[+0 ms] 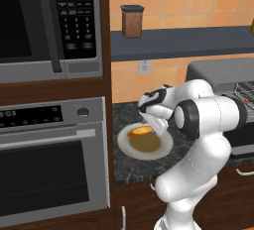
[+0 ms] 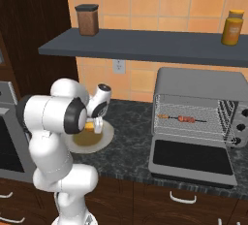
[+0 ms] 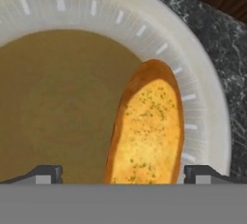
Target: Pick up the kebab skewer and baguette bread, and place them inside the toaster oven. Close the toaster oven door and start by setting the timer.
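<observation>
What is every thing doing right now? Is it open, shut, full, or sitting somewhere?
Boxy grey toaster oven: open.
Dark glass toaster oven door: dropped down flat.
Kebab skewer with reddish meat: lying on the wire rack inside.
Golden oval baguette bread: lying on the plate, not held.
Round white plate: on the counter.
Gripper: open, over the bread.

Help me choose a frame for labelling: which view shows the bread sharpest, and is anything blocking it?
Hand view: bread large and crisp, evenly lit, no glare. Left base view: small and soft, gripper partly covering it. Right base view: mostly behind the arm.
</observation>
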Available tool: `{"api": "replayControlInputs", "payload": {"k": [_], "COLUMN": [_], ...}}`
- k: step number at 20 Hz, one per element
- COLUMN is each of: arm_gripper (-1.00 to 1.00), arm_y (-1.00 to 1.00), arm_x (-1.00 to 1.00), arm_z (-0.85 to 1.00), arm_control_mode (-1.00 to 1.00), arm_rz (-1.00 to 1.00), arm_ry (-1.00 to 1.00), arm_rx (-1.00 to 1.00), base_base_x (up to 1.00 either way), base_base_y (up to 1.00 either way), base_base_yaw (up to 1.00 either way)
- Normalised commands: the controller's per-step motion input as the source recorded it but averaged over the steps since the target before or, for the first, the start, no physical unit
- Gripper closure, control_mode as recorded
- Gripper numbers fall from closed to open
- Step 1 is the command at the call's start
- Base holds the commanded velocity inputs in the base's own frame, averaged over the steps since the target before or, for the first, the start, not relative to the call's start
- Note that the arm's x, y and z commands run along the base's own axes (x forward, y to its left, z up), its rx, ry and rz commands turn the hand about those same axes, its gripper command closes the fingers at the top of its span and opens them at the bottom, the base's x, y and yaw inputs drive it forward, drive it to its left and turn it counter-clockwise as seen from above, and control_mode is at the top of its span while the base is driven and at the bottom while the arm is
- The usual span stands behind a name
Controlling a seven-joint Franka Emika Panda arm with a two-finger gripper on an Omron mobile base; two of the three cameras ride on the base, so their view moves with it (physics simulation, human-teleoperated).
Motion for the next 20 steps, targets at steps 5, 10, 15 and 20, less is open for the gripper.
{"api": "replayControlInputs", "payload": {"k": [5, 10, 15, 20], "arm_gripper": [-1.0, -1.0, -1.0, -1.0], "arm_y": [0.04, 0.04, 0.06, 0.05], "arm_x": [0.11, 0.11, 0.18, 0.04], "arm_z": [-0.18, -0.14, -0.15, -0.25], "arm_control_mode": [-1.0, -1.0, -1.0, -1.0], "arm_rz": [0.0, 0.0, 0.0, 0.0], "arm_ry": [0.0, 0.0, 0.0, 0.0], "arm_rx": [0.0, 0.0, 0.0, 0.0], "base_base_x": [0.0, 0.0, 0.0, 0.0], "base_base_y": [0.0, 0.0, 0.0, 0.0], "base_base_yaw": [0.0, 0.0, 0.0, 0.0]}}
